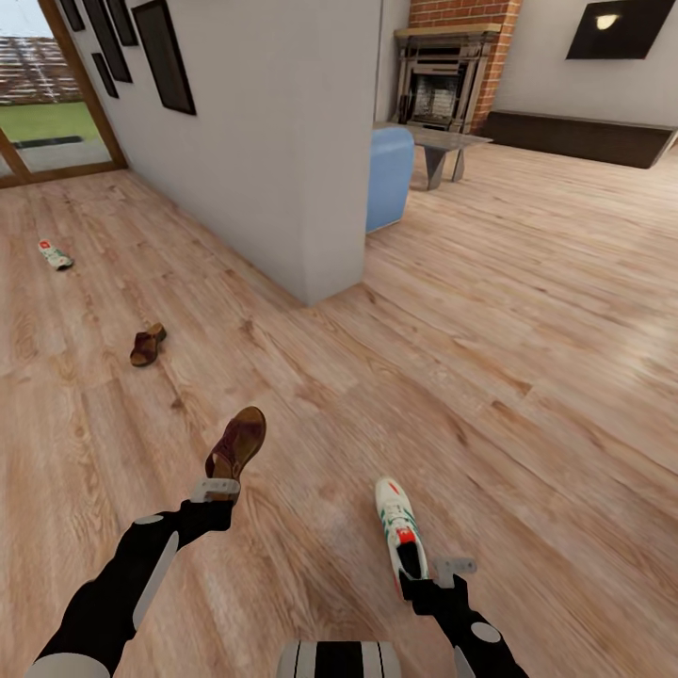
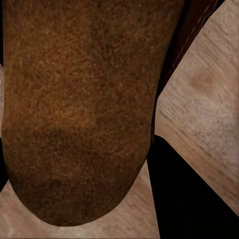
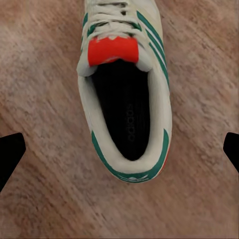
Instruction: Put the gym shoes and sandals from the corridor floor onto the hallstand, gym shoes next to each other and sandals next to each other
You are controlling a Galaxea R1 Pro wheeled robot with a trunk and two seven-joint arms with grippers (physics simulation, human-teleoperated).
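My left gripper (image 1: 216,489) is shut on the heel end of a brown sandal (image 1: 236,445), held just above the corridor floor (image 1: 527,377); its tan insole (image 2: 79,109) looms close in the left wrist view. The other sandal (image 1: 147,346) lies on the floor further off to the left. One white gym shoe (image 1: 396,521) with green stripes lies in front of my right arm. My right gripper (image 1: 429,571) hovers open over its heel, fingertips (image 3: 10,154) wide on either side of the shoe (image 3: 124,89). The second gym shoe (image 1: 55,255) lies far left. The hallstand is out of view.
A white wall corner (image 1: 311,207) juts out ahead, with a blue armchair (image 1: 389,174) behind it. A low table (image 1: 443,146), a brick fireplace (image 1: 443,75) and a dark bench (image 1: 574,137) stand at the back right. A glass door (image 1: 47,104) is at the far left.
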